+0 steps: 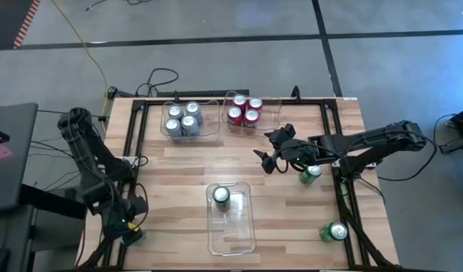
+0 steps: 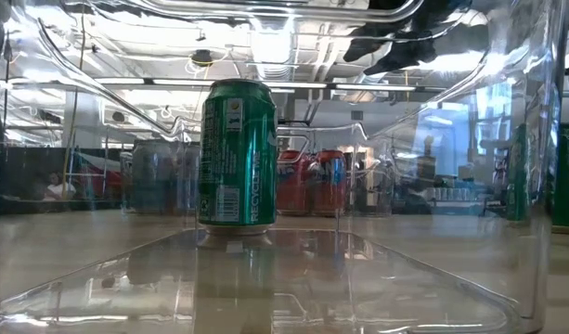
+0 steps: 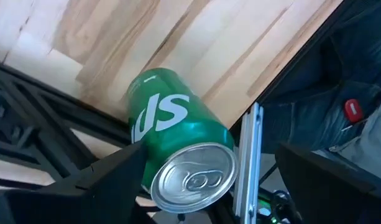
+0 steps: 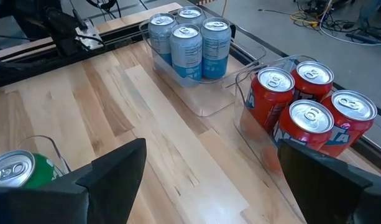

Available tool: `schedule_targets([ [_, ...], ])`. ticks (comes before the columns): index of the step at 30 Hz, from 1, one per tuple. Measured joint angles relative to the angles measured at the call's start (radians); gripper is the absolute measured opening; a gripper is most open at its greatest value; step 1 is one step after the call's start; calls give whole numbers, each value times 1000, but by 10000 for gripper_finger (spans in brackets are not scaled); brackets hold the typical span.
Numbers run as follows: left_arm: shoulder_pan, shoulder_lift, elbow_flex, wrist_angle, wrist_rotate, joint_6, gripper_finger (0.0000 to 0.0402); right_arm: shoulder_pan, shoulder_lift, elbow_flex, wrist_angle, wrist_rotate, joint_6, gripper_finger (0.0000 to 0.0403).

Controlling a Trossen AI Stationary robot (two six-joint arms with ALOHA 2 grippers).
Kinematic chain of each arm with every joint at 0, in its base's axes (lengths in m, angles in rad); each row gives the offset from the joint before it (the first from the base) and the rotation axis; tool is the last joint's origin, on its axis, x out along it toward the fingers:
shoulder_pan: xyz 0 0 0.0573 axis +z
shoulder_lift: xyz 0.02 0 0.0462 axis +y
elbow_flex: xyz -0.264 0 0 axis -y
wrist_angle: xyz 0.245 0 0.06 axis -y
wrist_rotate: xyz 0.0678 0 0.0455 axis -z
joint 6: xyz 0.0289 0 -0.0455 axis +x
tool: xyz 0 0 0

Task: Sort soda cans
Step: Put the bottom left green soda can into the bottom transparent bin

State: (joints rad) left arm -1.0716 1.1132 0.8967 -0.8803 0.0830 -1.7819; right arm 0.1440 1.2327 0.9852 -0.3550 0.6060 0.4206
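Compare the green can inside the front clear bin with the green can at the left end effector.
The green can in the front bin stands upright inside the clear bin; the green can at the left end effector stands upright at the table's edge, outside any bin. The first stands alone; the second sits between open fingers. Both are green with silver tops.

From overhead you can barely see the green can (image 1: 131,236) at the table's left front corner: the left gripper (image 1: 124,227) covers most of it. In the left wrist view that can's (image 3: 178,149) side is partly hidden by a gripper finger.

In the right wrist view, 1 green can (image 4: 19,169) is cut by the edge, showing only its top and part of its side.

In the low view, the silver-grey cans (image 2: 159,176) and red cans (image 2: 314,182) are blurred through the clear bin (image 2: 470,278) wall; you cannot count them. 2 green shapes (image 2: 567,176) at the right edge are distorted and partly cut off.
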Motion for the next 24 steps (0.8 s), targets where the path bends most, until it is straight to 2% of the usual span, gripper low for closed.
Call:
schedule_targets([
  [15, -64, 1, 0, -52, -1, 45, 349, 0, 0, 0, -1, 0, -2, 380],
  [20, -64, 7, 0, -75, -64, 37, 349, 0, 0, 0, -1, 0, -2, 380],
  [24, -63, 57, 0, -104, -83, 43, 349, 0, 0, 0, -1, 0, -2, 380],
])
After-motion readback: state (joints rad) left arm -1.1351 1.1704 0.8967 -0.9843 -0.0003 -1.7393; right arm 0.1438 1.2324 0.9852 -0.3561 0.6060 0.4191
